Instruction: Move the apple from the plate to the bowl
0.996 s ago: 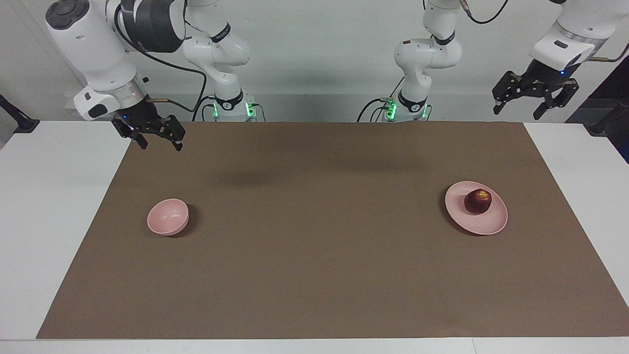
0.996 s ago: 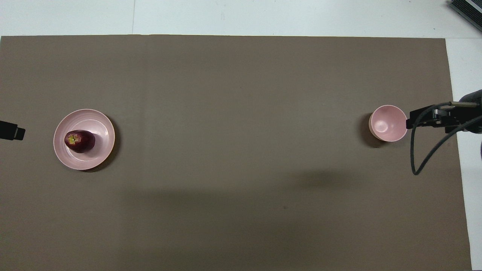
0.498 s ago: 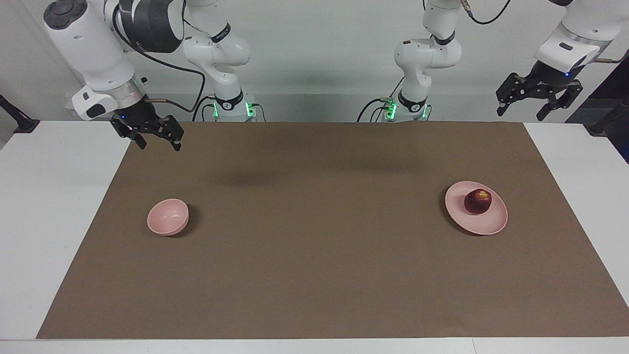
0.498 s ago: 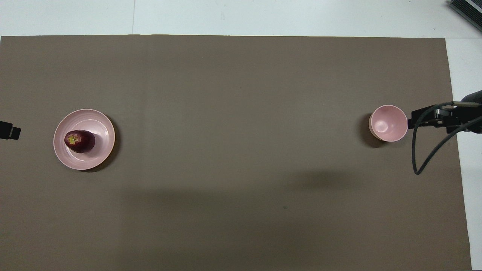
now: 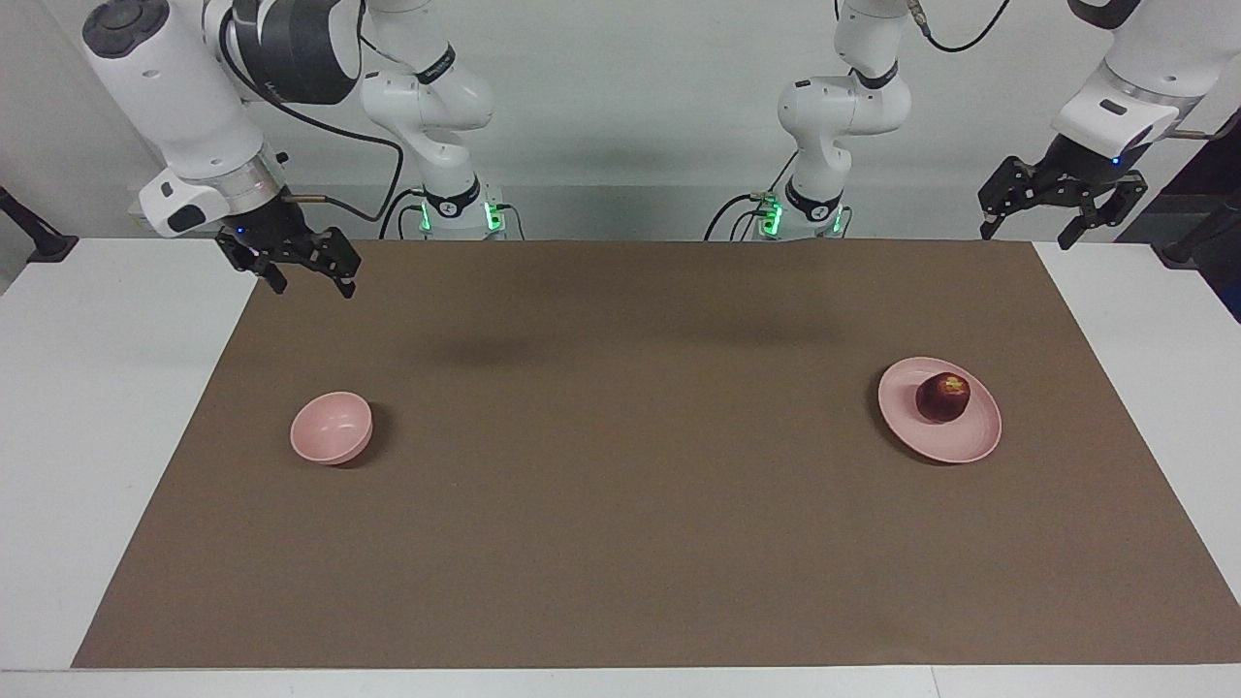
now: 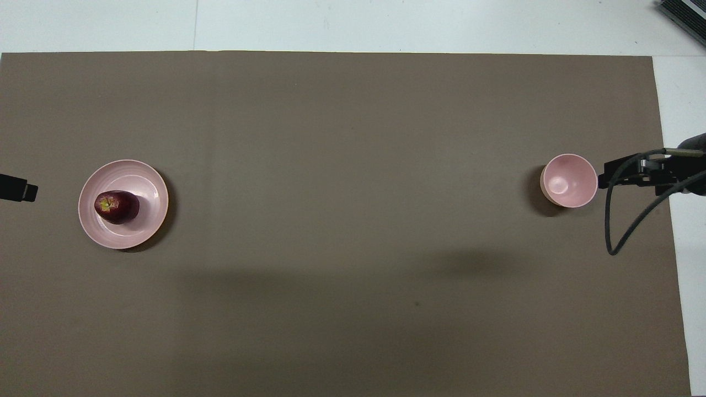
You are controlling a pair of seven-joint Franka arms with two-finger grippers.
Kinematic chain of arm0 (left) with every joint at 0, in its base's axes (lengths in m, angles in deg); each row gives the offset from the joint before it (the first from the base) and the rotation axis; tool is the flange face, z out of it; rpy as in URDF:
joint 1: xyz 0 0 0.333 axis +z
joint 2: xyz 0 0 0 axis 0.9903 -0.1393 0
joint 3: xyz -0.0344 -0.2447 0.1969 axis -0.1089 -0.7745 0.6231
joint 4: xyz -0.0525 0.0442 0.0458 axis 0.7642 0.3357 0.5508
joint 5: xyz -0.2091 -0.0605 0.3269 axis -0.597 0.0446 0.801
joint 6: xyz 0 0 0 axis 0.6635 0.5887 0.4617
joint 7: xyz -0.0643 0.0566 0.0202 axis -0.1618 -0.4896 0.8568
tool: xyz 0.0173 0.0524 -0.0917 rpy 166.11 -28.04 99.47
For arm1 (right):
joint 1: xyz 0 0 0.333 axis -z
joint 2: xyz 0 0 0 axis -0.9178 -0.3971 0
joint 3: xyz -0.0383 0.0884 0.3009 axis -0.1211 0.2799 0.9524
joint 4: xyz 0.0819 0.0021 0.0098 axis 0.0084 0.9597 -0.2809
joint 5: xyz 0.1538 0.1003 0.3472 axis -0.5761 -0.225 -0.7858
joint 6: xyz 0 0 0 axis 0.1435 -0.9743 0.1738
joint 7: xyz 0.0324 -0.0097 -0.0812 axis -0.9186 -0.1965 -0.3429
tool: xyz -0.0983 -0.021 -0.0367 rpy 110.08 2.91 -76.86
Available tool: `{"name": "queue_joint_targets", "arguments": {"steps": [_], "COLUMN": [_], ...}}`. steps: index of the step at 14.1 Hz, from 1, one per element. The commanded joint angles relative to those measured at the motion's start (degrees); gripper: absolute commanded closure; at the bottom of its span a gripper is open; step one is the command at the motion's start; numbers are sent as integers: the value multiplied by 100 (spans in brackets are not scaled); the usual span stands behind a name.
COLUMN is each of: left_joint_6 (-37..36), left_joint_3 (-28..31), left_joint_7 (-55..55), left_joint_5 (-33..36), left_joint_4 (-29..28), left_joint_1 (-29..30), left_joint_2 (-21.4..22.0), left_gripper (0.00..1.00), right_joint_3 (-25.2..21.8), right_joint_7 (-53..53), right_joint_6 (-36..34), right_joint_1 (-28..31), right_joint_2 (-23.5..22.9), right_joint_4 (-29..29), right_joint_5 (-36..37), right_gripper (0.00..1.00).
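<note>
Facing view: plate (image 5: 970, 441) at mid-right of frame, on mat (image 5: 630, 543); apple (image 5: 942, 397) on plate, off-centre toward upper part. Bowl (image 5: 331, 428) at mid-left, on mat, well apart from plate, abt same height in frame. Mat on table (image 5: 87, 388), table strips showing at both frame edges.

Right gripper (image 5: 305, 274) up at upper left, over mat's corner, above bowl in frame, not touching. Left gripper (image 5: 1030, 234) at upper right, over mat's other upper corner, above plate in frame.

Overhead view: flipped. Plate (image 6: 149, 176) w/ apple (image 6: 117, 207) at mid-left, bowl (image 6: 568, 180) at mid-right.
</note>
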Motion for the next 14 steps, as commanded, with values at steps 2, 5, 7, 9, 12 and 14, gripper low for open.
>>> {"name": "queue_joint_targets", "arguments": {"steps": [2,5,7,9,12,14], "left_joint_6": [556,1162,1557,1830,2471,3085], "left_joint_3": [-32,-32,-32,-32,-32,-32], "left_joint_7": [-315,-323,-533,-858,-912,-921], "left_joint_5": [15,15,15,15,15,15], "left_joint_4": [-692,-1192,-1561,-1922,-2414,-2844], "left_joint_1": [154,207,330,427,471,480], "left_joint_2": [193,184,184,193,184,184], "left_gripper": [0,0,0,0,0,0], "right_joint_3": [57,57,48,57,48,48], "right_joint_7": [971,1613,2131,2624,3012,3302], "right_joint_6": [57,-92,-180,-225,-427,-436], "right_joint_1": [-9,8,26,-9,79,35], "right_joint_2": [84,76,102,111,5,-47], "right_joint_4": [136,267,356,373,426,487], "right_joint_5": [-381,-880,-1164,-1417,-2051,-2313], "right_gripper": [0,0,0,0,0,0]}}
